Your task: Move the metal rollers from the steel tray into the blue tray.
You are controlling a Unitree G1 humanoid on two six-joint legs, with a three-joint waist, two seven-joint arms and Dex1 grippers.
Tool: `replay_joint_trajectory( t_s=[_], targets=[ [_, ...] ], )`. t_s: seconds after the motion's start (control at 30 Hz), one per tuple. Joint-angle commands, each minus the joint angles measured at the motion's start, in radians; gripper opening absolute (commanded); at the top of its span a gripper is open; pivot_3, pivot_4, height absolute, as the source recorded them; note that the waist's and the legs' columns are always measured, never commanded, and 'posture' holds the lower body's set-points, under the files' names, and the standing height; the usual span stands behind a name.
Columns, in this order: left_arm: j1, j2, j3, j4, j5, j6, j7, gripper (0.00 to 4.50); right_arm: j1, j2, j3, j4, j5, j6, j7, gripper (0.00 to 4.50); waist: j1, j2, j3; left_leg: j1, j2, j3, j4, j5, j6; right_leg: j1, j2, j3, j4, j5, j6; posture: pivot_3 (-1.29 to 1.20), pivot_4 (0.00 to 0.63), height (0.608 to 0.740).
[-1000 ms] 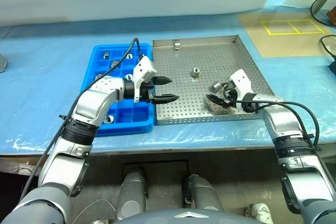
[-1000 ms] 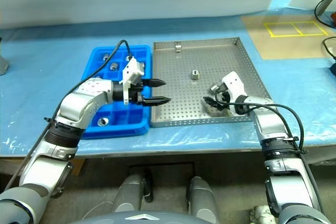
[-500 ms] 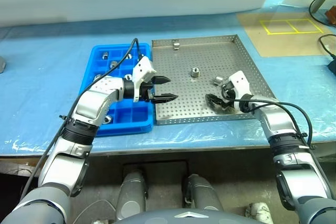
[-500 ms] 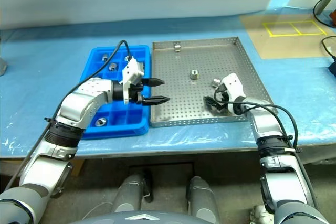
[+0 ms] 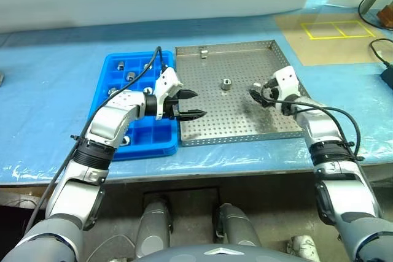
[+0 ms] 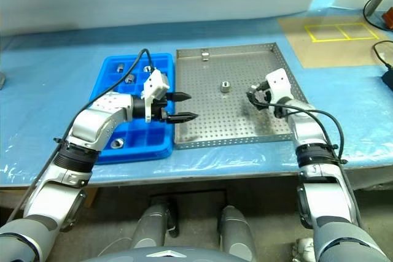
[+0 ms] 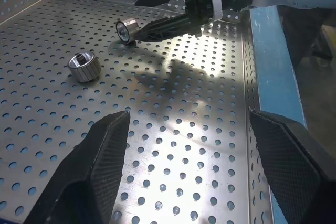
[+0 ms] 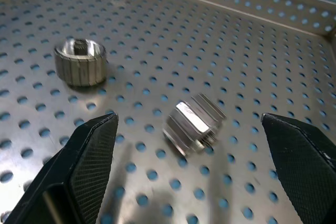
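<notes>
A: R gripper (image 8: 184,171), jaws spread wide & empty, faces a small silvery ribbed metal roller (image 8: 193,126) lying tipped on the perforated steel tray (image 5: 202,133), toward its right edge.

B: Axis runs roughly flat, bore end toward the gripper. Straddle it, pinch the ribbed sides. L gripper (image 5: 191,104) spread too, empty, at the tray's left edge by the blue compartment tray (image 5: 107,75).

Both arms wear smooth silver-grey shells with rounded segments, joined by black ribbed rings at the elbows and forearms. A black cable runs in loose loops along the outside of each arm to the wrist. Each wrist carries a white block-shaped housing. The left gripper (image 5: 190,104) and right gripper (image 5: 257,95) have tapering black fingers (image 7: 100,166) whose inner faces show a fine cross-hatched texture.
</notes>
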Motion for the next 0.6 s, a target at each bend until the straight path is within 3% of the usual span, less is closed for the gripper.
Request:
replay_joint_trajectory(
  t_s=[0.03, 0.23, 0.6],
  targets=[
    [-0.001, 0.005, 0.001, -0.027, 0.007, -0.012, 0.000, 3.83, 0.016, 0.050, 0.021, -0.027, -0.017, -0.025, -0.019, 4.50, 0.001, 0.000, 0.000, -0.001, 0.000, 0.000, 0.000, 0.000, 0.001, -0.001, 0.000, 0.000, 0.000, 0.000, 0.000, -0.13, 0.150, 0.740],
    [-0.011, 0.001, -0.009, -0.016, 0.021, -0.015, 0.005, 3.83, -0.022, 0.126, -0.026, 0.155, -0.044, -0.078, -0.193, 4.50, 0.003, 0.000, 0.000, -0.001, 0.000, 0.000, 0.002, -0.001, -0.001, 0.000, -0.001, 0.000, 0.001, 0.000, 0.000, -0.13, 0.150, 0.740],
    [0.002, 0.010, 0.008, -0.031, 0.016, -0.005, 0.009, 3.83, -0.025, 0.141, -0.042, 0.111, -0.006, -0.058, -0.130, 4.50, 0.001, 0.000, 0.000, 0.001, -0.001, 0.001, 0.000, -0.001, -0.002, 0.000, -0.001, 0.000, 0.000, 0.000, 0.000, -0.12, 0.150, 0.740]
  ],
)
